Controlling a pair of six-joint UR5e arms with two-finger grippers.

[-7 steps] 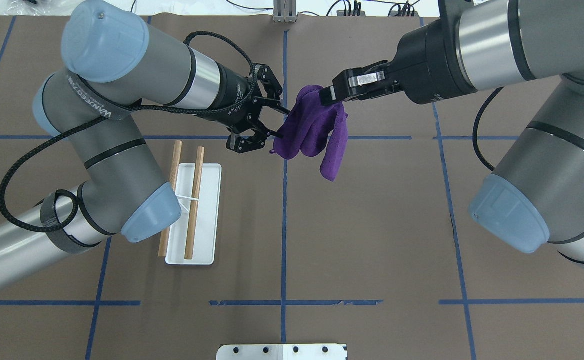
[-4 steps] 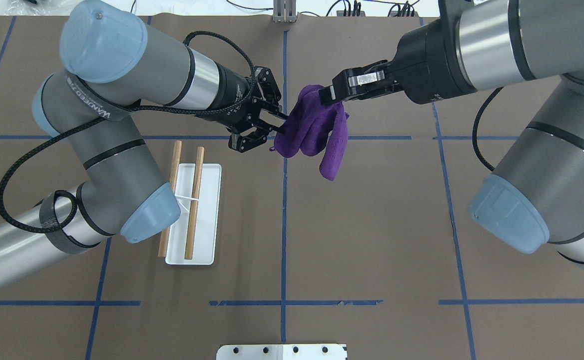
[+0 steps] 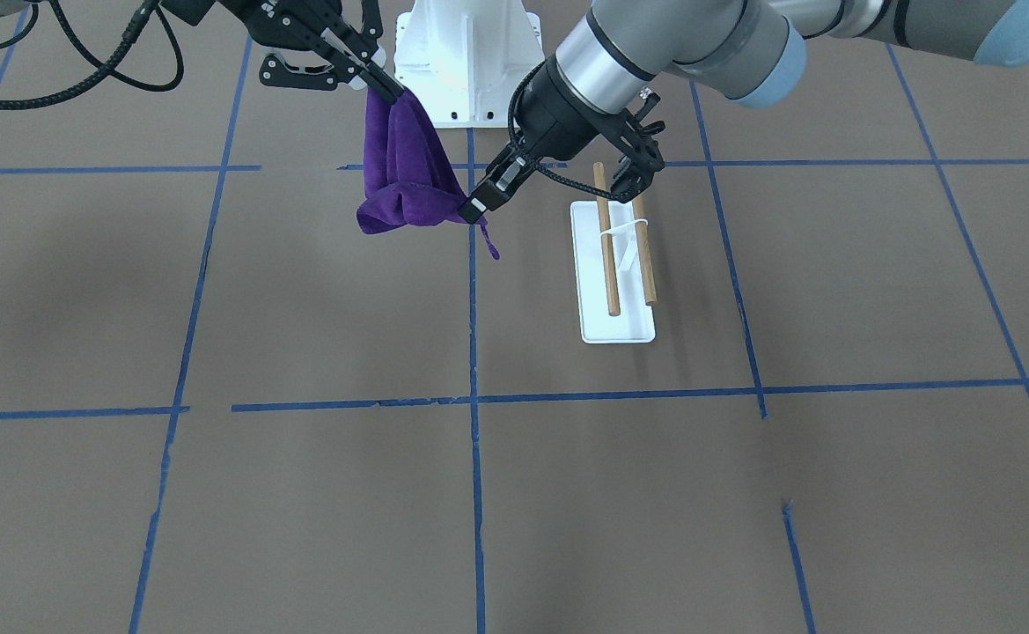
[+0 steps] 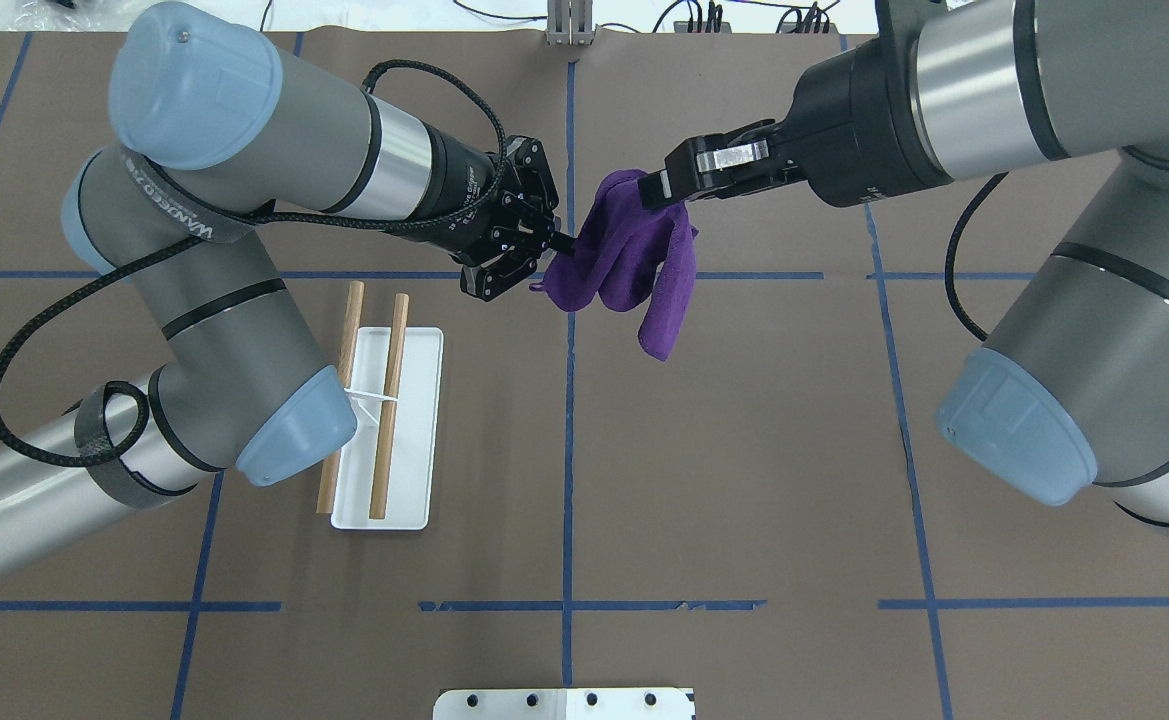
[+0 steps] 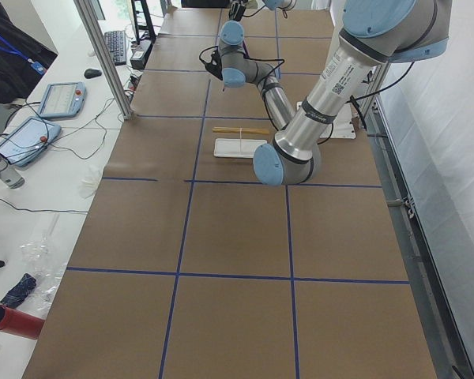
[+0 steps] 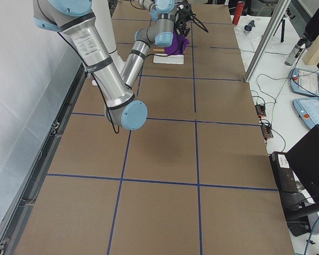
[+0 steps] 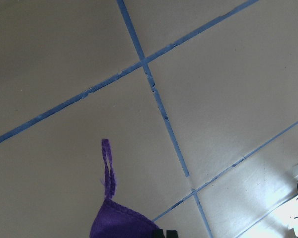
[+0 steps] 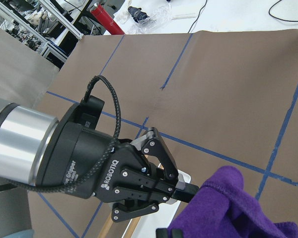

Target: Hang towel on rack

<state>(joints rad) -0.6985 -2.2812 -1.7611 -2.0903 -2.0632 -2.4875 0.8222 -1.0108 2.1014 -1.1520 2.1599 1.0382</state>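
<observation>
A purple towel [image 4: 624,250] hangs in the air over the table's far middle. My right gripper [image 4: 656,190] is shut on its upper edge. My left gripper [image 4: 556,245] is shut on its left corner, also seen in the front view [image 3: 472,210] and in the right wrist view [image 8: 188,191]. The towel's loop [image 7: 108,163] dangles in the left wrist view. The rack [image 4: 389,430] stands on the table under my left forearm, a white base with two wooden dowels [image 3: 606,238], apart from the towel.
The white robot pedestal [image 3: 470,53] stands at the table's near edge. Blue tape lines [image 4: 569,450] cross the brown table. Desks with tablets and cables [image 5: 47,118] lie beyond the table's far side.
My left gripper's fingers have closed on the towel's left corner, having been open around it. The right gripper and the rack have not moved.
</observation>
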